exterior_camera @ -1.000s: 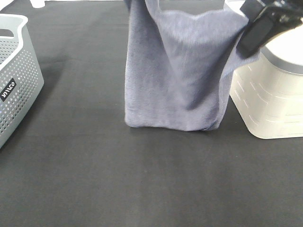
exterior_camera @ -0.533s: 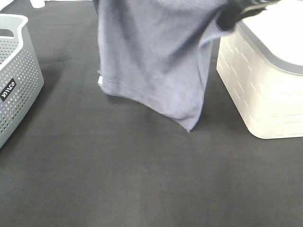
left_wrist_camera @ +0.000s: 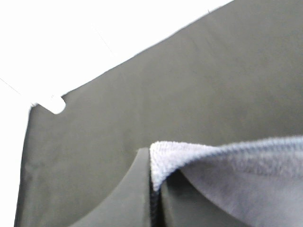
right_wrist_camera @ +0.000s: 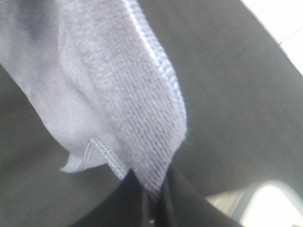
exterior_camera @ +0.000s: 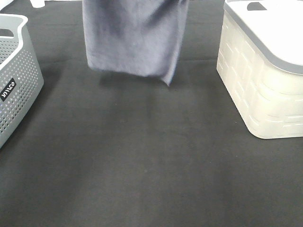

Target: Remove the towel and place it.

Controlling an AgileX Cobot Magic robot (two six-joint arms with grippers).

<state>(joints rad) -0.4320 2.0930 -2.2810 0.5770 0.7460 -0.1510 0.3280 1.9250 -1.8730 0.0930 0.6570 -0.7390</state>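
Lifted off the counter and swung away from the white basket, the towel hangs in mid-air, both pairs of jaws clenched on its top edge, so only placing seems left.

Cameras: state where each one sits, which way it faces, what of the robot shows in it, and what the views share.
Exterior high: mounted high, looks down on the black table; towel hangs between grey perforated basket and cream basket; no robot part shows.
Left wrist: on the left arm, looks along the left gripper, shut on the towel's edge.
Right wrist: on the right arm, looks past the right gripper, shut on the towel's hem.
Shared: all three show towel and table.
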